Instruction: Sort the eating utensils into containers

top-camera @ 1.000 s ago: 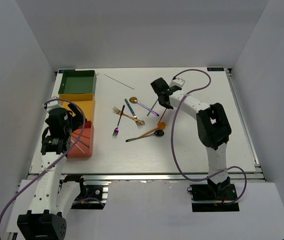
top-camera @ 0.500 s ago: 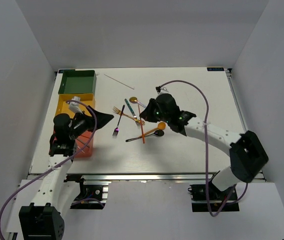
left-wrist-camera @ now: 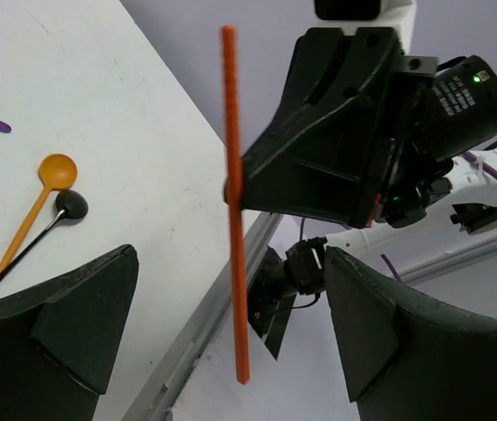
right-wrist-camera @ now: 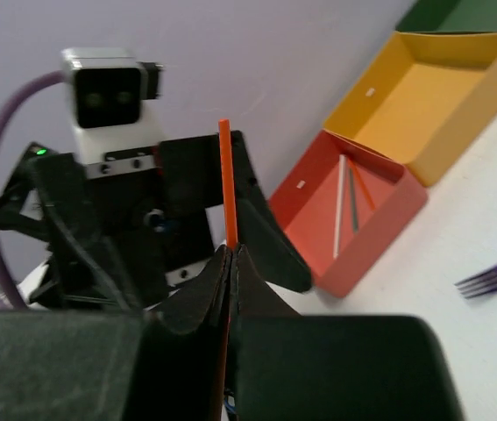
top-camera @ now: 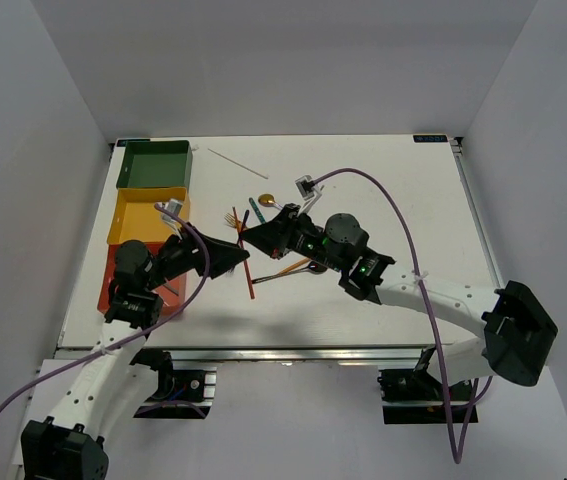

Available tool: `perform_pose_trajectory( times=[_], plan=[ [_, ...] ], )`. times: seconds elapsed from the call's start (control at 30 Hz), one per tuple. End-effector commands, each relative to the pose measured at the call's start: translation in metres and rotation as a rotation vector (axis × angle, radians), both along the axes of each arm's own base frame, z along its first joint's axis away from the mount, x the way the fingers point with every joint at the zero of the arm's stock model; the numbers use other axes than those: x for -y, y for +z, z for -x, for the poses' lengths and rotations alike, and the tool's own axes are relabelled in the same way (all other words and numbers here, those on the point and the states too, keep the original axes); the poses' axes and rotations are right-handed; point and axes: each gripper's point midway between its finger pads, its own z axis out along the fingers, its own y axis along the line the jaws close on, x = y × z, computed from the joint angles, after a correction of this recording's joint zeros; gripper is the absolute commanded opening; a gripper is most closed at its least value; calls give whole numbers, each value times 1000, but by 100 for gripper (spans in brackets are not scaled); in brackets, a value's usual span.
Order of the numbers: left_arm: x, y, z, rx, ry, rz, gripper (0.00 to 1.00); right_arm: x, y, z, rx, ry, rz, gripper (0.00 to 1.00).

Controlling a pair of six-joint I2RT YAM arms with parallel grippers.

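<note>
You are mid-handover: the right gripper (right-wrist-camera: 229, 254) is pinched shut on a thin orange-red chopstick (left-wrist-camera: 233, 193), holding it above the white table (top-camera: 383, 190) in front of the left gripper (left-wrist-camera: 230, 324), whose two black fingers (left-wrist-camera: 81, 316) stand wide apart on either side of the stick without touching it. Bring the left fingers in squarely around the chopstick's lower half, below the right gripper's pinch, close fully, and release the right side only when the left grip looks firm; a stick this thin would likely pivot if caught off-centre. It probably belongs in the orange-red rectangular tray (right-wrist-camera: 318, 189), where three chopsticks already lie, one white, one grey and one orange. Trays: three, with a yellow tray (top-camera: 149, 215) and a dark green tray (top-camera: 155, 163) behind. On the table I count roughly eight utensils left, partly hidden by the arms, among them an orange spoon (left-wrist-camera: 42, 189), a black spoon (left-wrist-camera: 51, 224) and a white chopstick (top-camera: 236, 162).
</note>
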Motion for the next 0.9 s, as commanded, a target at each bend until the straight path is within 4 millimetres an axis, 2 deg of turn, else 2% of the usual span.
perform_pose_trajectory(
  times=[0.0, 0.1, 0.13, 0.2, 0.23, 0.33, 0.4, 0.43, 0.57, 0.67, 0.7, 0.73, 0.77, 0.8, 0.83, 0.87],
  plan=[
    [5, 4, 3, 24, -22, -5, 94, 1, 51, 3, 77, -15, -148, 0],
    [8, 3, 4, 21, -33, -6, 79, -4, 59, 5, 80, 0, -165, 0],
    [9, 3, 4, 27, -36, -5, 66, -5, 61, 6, 83, 3, -172, 0],
    [11, 7, 5, 39, -43, 4, 55, -8, 64, 7, 83, 2, -181, 0],
    [11, 8, 5, 37, -46, 8, 41, -10, 64, 8, 82, 5, -183, 0],
    [14, 13, 8, 44, -67, 16, 21, -12, 63, 5, 78, -5, -185, 0],
    [15, 15, 8, 52, -67, 17, 12, -12, 61, 3, 66, -18, -175, 0],
    [15, 16, 7, 53, -65, 17, 2, -12, 60, 1, 66, -24, -170, 0],
    [6, 9, -11, 20, 50, -50, 0, -8, 54, -8, 71, -75, -134, 0],
    [-24, -18, -48, -143, 320, -187, 0, 16, 35, -35, 21, -237, -41, 40],
    [-51, -61, -63, -312, 487, -317, 0, 38, 24, -49, -25, -355, 9, 55],
    [-67, -58, -74, -337, 576, -381, 0, 57, 9, -61, -78, -427, 25, 58],
    [-81, -73, -78, -404, 642, -456, 0, 70, 2, -67, -107, -470, 33, 59],
    [-96, -104, -75, -525, 684, -560, 0, 87, 5, -68, -121, -500, 12, 60],
    [-125, -110, -84, -561, 809, -606, 0, 104, -13, -75, -155, -537, 27, 60],
    [-137, -120, -84, -606, 838, -625, 0, 115, -8, -73, -149, -546, 6, 60]
  ],
)
